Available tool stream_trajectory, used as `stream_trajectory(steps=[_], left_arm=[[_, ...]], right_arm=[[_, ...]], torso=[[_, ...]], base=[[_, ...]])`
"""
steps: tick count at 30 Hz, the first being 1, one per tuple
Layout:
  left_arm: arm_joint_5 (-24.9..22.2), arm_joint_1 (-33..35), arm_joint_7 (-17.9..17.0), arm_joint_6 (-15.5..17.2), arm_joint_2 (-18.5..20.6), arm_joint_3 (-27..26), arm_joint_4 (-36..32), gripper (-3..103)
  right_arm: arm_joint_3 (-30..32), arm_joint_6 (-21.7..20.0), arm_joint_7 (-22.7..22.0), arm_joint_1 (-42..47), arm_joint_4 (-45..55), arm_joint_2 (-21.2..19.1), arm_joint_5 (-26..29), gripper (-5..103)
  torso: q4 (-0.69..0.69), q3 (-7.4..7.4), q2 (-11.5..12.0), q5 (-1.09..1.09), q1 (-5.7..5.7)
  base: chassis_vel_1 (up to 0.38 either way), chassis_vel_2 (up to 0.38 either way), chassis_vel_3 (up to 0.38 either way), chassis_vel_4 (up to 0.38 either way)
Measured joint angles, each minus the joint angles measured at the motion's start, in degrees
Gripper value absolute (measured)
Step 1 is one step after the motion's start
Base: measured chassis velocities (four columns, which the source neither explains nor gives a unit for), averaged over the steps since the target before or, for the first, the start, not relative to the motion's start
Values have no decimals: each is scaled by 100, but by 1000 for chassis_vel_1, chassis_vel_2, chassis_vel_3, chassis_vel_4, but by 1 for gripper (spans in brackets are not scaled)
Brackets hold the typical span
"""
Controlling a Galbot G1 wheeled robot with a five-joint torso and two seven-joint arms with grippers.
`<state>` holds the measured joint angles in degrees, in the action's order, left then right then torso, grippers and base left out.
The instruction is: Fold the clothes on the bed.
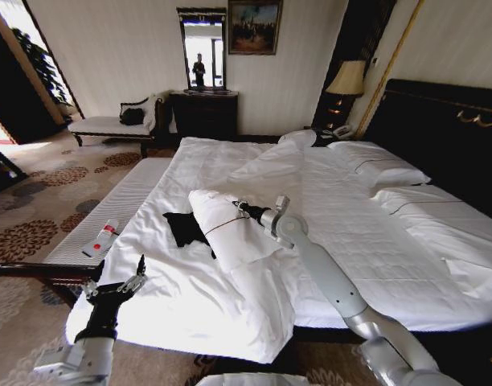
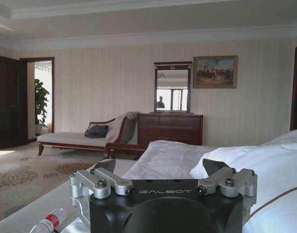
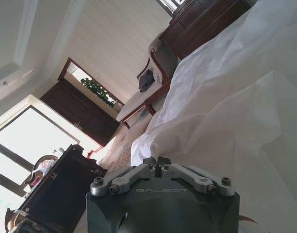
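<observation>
A white pillow crowds the black T-shirt (image 1: 184,228).

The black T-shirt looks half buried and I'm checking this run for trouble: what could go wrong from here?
1. The T-shirt lies bunched partly under a white pillow; the right hand, shut at that pillow, might not get it clear of the shirt.
2. The left hand, open at the bed corner, may struggle to reach it.

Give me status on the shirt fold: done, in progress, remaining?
Done: nothing visible. The shirt lies crumpled on the bed, partly tucked under a white pillow.
In hand: the right gripper, fingers shut, is stretched out at that pillow on the shirt; whether it pinches cloth is unclear. The left gripper hangs open at the bed's near corner.
Left: freeing, spreading and folding the shirt.
</observation>
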<state>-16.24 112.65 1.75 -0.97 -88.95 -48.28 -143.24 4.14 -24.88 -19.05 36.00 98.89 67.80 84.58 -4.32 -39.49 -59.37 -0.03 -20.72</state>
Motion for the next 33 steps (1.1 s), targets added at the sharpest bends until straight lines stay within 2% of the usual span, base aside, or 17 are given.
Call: stream_trajectory(steps=[6, 10, 15, 19, 20, 23, 25, 28, 33], left_arm=[[-12, -43, 4, 0, 22, 37, 0, 100], [-80, -89, 6, 0, 82, 44, 1, 100], [-141, -133, 6, 0, 126, 52, 1, 100], [-241, -236, 6, 6, 201, 108, 10, 100], [-241, -236, 6, 6, 201, 108, 10, 100], [-299, -327, 6, 15, 256, 160, 59, 100], [-318, -355, 6, 16, 270, 175, 68, 100], [-420, -448, 6, 19, 346, 218, 94, 100], [-624, -558, 6, 34, 482, 224, 110, 100]], right_arm=[[455, 162, 85, 582, 516, -31, 5, 0], [1256, 454, 245, 1528, 1180, -42, -21, 0], [1856, 651, 311, 2121, 1682, -31, -97, 0], [2777, 1054, 489, 3072, 2428, 159, -479, 0], [2777, 1054, 489, 3072, 2428, 159, -479, 0], [3450, 1270, 497, 3634, 2809, 367, -572, 0], [3607, 1303, 490, 3750, 2891, 418, -572, 0], [4461, 1447, 468, 4463, 3337, 753, -574, 0], [5017, 1640, 471, 5069, 3731, 970, -749, 0]], torso=[[0, 0, 0, 0, 0], [-1, 0, 0, 1, 0], [-2, 0, 0, 1, 0], [-2, 1, 0, 0, 1], [-2, 1, 0, 0, 1], [0, 1, 0, 0, 1], [1, 1, 0, 0, 1], [-2, 0, 0, 1, 1], [-1, 1, -1, 0, 1]], base=[[0, 0, 0, 0], [0, 0, 0, 0], [0, 0, 0, 0], [0, 0, 0, 0], [0, 0, 0, 0], [0, 0, 0, 0], [0, 0, 0, 0], [0, 0, 0, 0], [0, 0, 0, 0]])
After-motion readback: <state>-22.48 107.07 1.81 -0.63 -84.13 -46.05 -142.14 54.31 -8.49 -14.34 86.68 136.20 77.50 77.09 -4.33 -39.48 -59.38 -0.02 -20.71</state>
